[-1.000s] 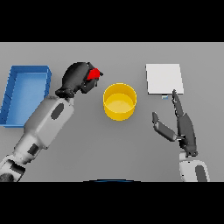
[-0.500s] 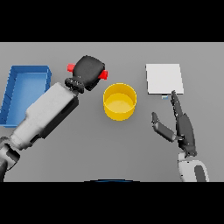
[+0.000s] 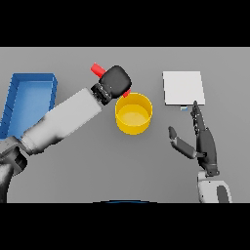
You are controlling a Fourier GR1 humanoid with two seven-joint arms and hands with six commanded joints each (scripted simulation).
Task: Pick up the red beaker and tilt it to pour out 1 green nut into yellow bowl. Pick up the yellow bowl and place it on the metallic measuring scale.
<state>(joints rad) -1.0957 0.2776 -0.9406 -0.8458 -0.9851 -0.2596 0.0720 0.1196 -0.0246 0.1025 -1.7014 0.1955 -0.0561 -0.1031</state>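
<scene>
My left hand is shut on the red beaker, which is tilted so that one red end sticks out up-left and the other end shows over the far-left rim of the yellow bowl. The hand hides most of the beaker. No green nut is visible. The bowl stands upright at the table's middle. The metallic measuring scale lies flat to the bowl's right. My right hand is open below the scale, fingers straight and pointing away, thumb out to the left.
A blue tray sits at the left side of the table, partly behind my left forearm.
My left arm has swung right with the beaker, from left of the bowl to above its left rim, and the beaker has tipped further. The right hand stayed still.
</scene>
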